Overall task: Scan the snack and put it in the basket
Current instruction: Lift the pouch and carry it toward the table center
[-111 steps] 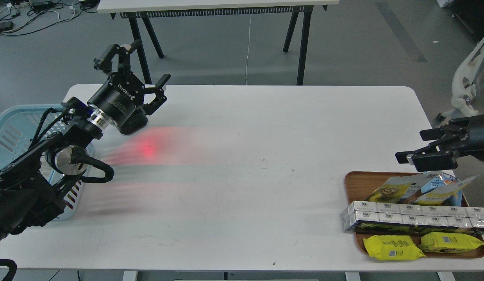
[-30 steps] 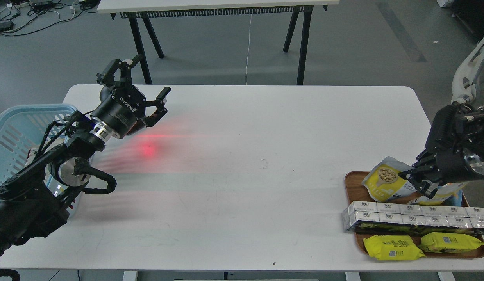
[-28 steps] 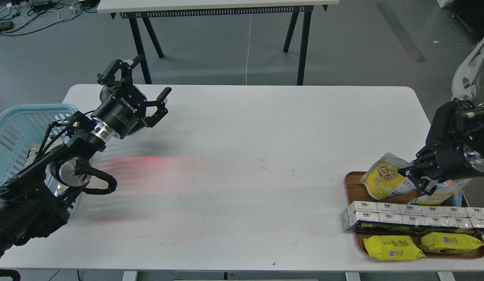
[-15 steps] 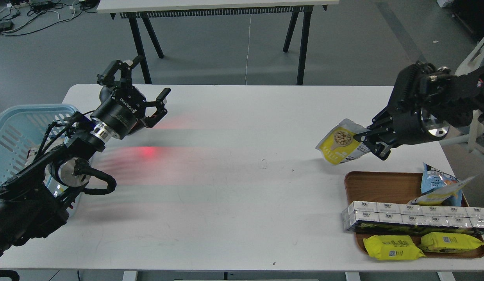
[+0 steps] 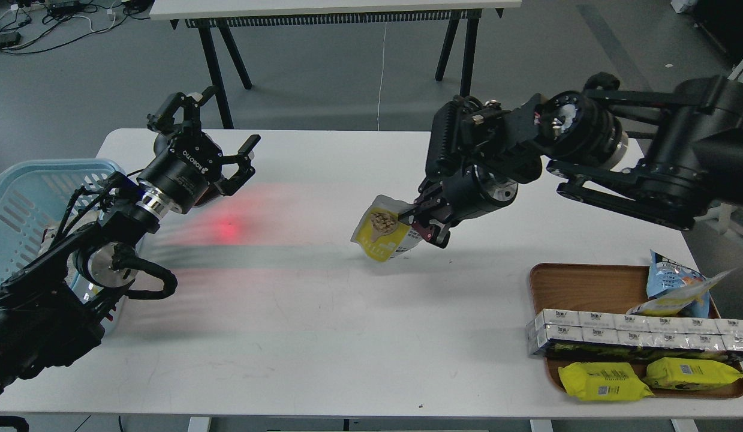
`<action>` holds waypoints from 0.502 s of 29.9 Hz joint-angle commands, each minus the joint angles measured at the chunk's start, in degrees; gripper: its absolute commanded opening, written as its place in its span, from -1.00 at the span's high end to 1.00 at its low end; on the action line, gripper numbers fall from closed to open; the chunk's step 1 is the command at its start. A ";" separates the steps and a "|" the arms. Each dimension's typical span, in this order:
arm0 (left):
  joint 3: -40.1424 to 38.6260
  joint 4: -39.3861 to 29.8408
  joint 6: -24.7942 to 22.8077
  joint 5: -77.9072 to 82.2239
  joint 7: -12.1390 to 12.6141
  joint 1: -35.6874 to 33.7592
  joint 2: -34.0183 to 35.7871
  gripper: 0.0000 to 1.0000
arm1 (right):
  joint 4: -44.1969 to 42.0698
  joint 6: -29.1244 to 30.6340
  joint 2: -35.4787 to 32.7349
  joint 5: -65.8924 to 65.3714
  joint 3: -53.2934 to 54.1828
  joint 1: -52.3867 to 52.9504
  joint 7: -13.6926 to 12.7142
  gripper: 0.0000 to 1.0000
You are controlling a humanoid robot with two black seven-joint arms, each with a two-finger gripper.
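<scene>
Right gripper point(image 5: 424, 225): clenched on the nut snack pouch point(image 5: 384, 233), fingers pinching the pouch's right edge, pointing down and left over the middle of the white table point(image 5: 359, 336).
Nut snack pouch: hangs tilted just left of and below the right jaws, clear of the tabletop; white top toward the jaws, yellow lower part down-left, round picture of nuts facing the camera.
Left gripper point(image 5: 221, 144): released, its two fingers spread wide with nothing between them, held above the table's far-left part.
Red light patch point(image 5: 228, 228): glows on the table just below and right of the left jaws, well left of the pouch.
Light blue basket point(image 5: 14, 198): at the table's left edge, behind the left arm, well apart from the right jaws and the pouch.
Wooden tray point(image 5: 578, 288): below and right of the right jaws, holding a blue and yellow bag point(image 5: 677, 292), a row of silver boxes point(image 5: 635, 333) and two yellow flat packs point(image 5: 602, 380).
</scene>
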 commanded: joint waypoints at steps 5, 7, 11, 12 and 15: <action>-0.08 -0.01 0.01 0.00 -0.01 0.00 0.23 -1.00 | -2.99 0.14 9.35 -0.21 -1.55 0.20 0.00 1.00; -0.08 -0.01 0.01 0.00 -0.01 0.00 0.23 -1.00 | -3.52 0.14 10.40 -0.12 -2.08 0.20 0.00 1.00; -0.08 -0.01 0.01 0.00 -0.01 0.09 0.14 -1.00 | -4.48 0.31 11.90 0.14 -3.05 0.03 0.00 0.11; -0.08 -0.01 0.01 0.00 -0.01 0.17 0.14 -1.00 | -4.83 0.31 12.08 0.40 -3.14 -0.06 0.00 0.01; 0.00 0.08 0.01 0.00 -0.01 0.17 0.05 -1.00 | -5.10 0.40 12.17 1.45 -3.14 -0.50 0.00 -0.32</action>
